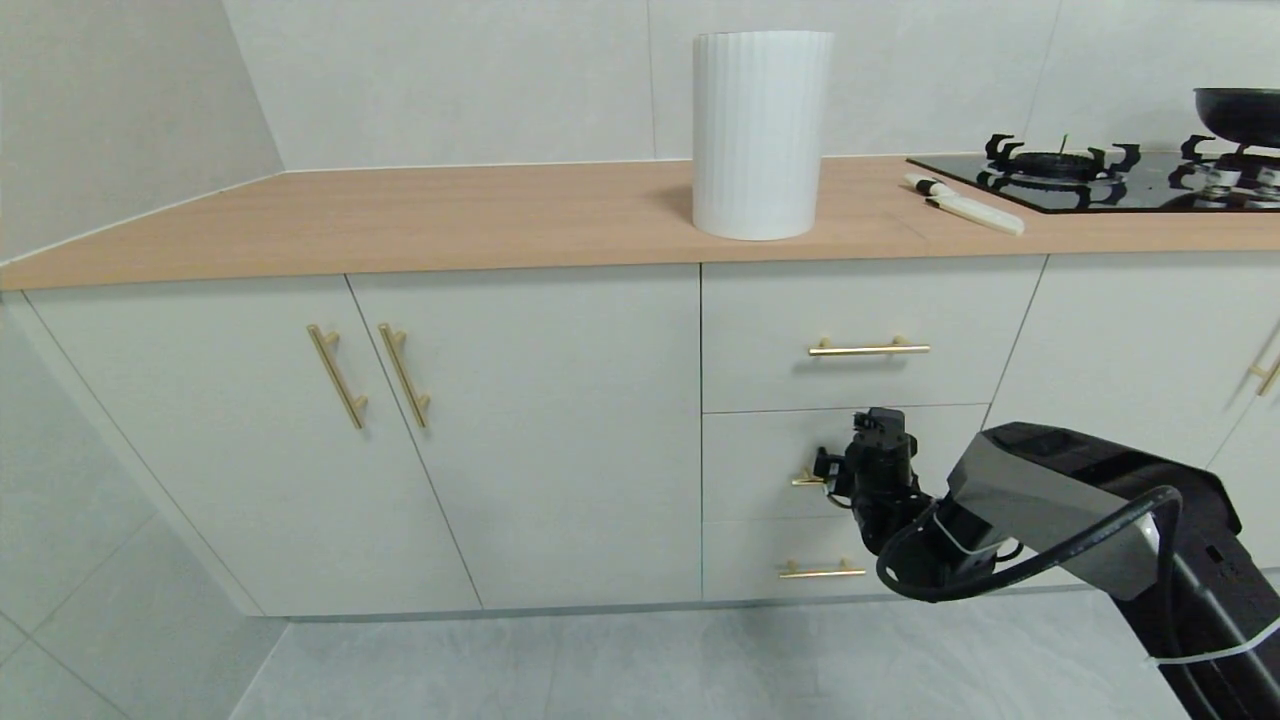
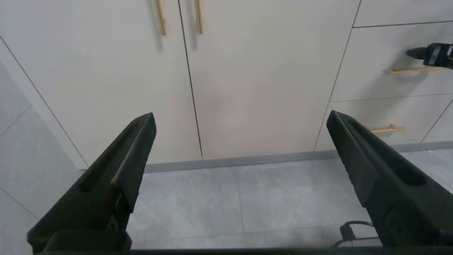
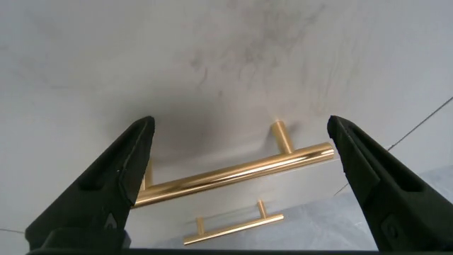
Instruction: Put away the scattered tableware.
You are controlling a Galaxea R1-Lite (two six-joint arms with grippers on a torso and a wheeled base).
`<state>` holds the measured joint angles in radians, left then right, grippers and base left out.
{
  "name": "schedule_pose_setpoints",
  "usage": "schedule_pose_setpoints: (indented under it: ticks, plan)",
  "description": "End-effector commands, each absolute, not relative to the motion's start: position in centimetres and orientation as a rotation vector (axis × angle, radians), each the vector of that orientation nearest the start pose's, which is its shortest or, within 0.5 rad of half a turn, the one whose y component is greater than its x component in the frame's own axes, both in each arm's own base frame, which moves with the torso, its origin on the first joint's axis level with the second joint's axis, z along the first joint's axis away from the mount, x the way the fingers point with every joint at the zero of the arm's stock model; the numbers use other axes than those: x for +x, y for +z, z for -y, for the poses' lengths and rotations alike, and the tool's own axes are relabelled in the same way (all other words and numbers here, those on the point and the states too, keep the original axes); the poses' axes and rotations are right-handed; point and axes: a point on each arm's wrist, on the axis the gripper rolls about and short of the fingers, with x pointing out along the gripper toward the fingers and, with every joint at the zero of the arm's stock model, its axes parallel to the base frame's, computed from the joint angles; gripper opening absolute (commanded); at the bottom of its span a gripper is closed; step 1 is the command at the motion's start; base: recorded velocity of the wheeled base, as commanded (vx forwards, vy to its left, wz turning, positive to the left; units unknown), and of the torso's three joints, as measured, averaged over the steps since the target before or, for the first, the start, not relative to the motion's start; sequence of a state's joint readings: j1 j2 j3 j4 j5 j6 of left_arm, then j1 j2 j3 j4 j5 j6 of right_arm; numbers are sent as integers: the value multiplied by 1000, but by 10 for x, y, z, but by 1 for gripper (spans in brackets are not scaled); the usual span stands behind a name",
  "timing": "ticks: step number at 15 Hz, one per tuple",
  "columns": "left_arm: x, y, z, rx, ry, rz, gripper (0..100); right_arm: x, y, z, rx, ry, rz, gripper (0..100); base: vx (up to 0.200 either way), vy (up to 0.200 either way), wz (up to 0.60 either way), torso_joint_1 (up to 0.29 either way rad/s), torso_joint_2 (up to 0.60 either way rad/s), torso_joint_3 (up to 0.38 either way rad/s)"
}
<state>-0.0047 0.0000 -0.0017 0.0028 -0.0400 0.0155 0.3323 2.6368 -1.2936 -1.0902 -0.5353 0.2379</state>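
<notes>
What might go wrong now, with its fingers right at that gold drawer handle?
1. The right gripper has its fingers open on either side of the middle drawer handle. In the wrist view the bar runs slanted across the gap, so closing could grip it off-square and slip on the smooth metal.
2. The bar sits close to the drawer front, so pushing further in could scrape the fingertips on the panel.
</notes>
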Motion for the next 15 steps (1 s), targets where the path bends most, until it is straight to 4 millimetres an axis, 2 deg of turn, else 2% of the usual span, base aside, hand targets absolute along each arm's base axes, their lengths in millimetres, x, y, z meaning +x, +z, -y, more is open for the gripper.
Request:
schedule_pose_setpoints:
  ticks: [1, 4, 10, 11, 12, 14, 15]
  plan:
    - [-23, 76, 1, 15, -44, -1, 100, 449, -29, -142, 134, -231, -197, 100, 0, 0, 0, 0, 0, 0]
    - [-23, 76, 1, 15, -44, -1, 100, 434, -16, -137, 122, -232, -219, 100, 0, 0, 0, 0, 0, 0]
    - [-23, 76, 1, 15, -44, -1, 100, 331, 84, -102, 66, -173, -240, 100, 0, 0, 0, 0, 0, 0]
    - [-23, 76, 1, 15, -44, -1, 100, 299, 109, -95, 74, -163, -205, 100, 0, 0, 0, 0, 0, 0]
    - [-23, 76, 1, 15, -44, -1, 100, 272, 125, -88, 68, -159, -177, 100, 0, 0, 0, 0, 0, 0]
    - [-23, 76, 1, 15, -44, -1, 100, 223, 148, -69, 30, -198, -115, 100, 0, 0, 0, 0, 0, 0]
    - [-23, 76, 1, 15, -44, -1, 100, 189, 162, -56, 19, -218, -53, 100, 0, 0, 0, 0, 0, 0]
